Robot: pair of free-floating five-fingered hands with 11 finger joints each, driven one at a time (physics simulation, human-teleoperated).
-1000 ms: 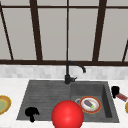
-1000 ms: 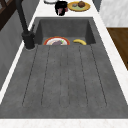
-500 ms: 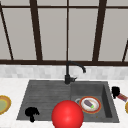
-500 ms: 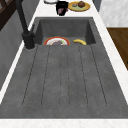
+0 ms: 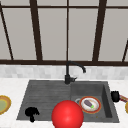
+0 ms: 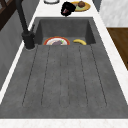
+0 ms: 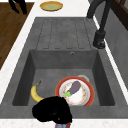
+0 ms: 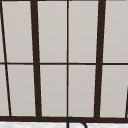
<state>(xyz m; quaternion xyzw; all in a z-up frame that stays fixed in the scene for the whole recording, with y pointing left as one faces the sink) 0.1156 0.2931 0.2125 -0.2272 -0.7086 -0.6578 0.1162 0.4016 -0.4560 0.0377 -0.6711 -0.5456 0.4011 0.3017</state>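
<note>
Sink (image 5: 37, 95), banana (image 7: 35, 93) behind red ball (image 5: 67, 114).

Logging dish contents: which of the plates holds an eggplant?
The red-rimmed plate inside the sink basin; the yellow plate on the counter by the drainboard looks bare.

Two hands (image 5: 31, 113) (image 5: 115, 96), three plates (image 5: 90, 104) (image 5: 3, 104) (image 6: 81, 6), one banana (image 7: 35, 92), one eggplant (image 7: 74, 86), one faucet (image 5: 70, 72), one red ball (image 5: 67, 115).
</note>
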